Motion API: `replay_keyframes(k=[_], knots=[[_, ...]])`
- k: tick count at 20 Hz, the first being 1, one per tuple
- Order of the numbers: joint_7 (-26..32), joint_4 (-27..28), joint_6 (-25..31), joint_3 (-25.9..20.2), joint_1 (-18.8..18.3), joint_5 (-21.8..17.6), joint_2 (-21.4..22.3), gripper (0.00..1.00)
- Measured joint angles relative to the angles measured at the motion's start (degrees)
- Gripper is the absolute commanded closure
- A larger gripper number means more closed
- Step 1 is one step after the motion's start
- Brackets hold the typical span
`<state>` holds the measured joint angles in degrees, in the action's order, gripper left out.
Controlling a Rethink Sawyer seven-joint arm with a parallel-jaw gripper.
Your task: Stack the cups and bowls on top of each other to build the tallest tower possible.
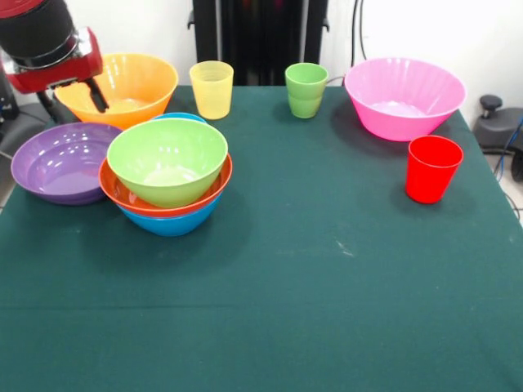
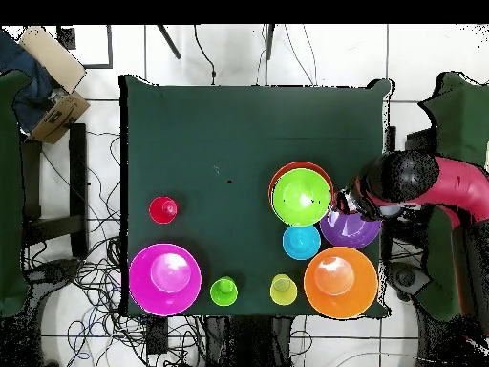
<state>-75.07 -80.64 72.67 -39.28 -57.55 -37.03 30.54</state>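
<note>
A pile (image 1: 167,175) of a green bowl (image 1: 167,159) in a red-orange bowl (image 1: 121,193) in a big blue bowl (image 1: 172,223) stands left of centre. The small blue bowl (image 1: 180,118) sits behind it. A purple bowl (image 1: 57,163) lies to the pile's left and a yellow-orange bowl (image 1: 135,82) behind that. A pink bowl (image 1: 404,94) is at the back right. The yellow cup (image 1: 212,88), green cup (image 1: 306,88) and red cup (image 1: 431,167) stand apart from one another. My gripper (image 1: 78,91) hangs above the purple and yellow-orange bowls, holding nothing that shows. In the overhead view it (image 2: 350,205) is beside the pile (image 2: 301,196).
The dark green table cloth (image 1: 286,286) reaches the front edge. In the overhead view a cardboard box (image 2: 53,67) and cables lie off the table at the top left. A black stand (image 1: 490,106) is beyond the right edge.
</note>
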Motion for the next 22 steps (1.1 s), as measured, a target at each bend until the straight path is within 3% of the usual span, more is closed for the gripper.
replay_keyframes(k=[6, 22], knots=[[3.2, 1.62, 0.0, 0.02, -0.48, -0.2, -1.86, 0.0], [5.03, 4.11, 1.2, -0.17, -1.23, -0.38, -3.83, 0.0]])
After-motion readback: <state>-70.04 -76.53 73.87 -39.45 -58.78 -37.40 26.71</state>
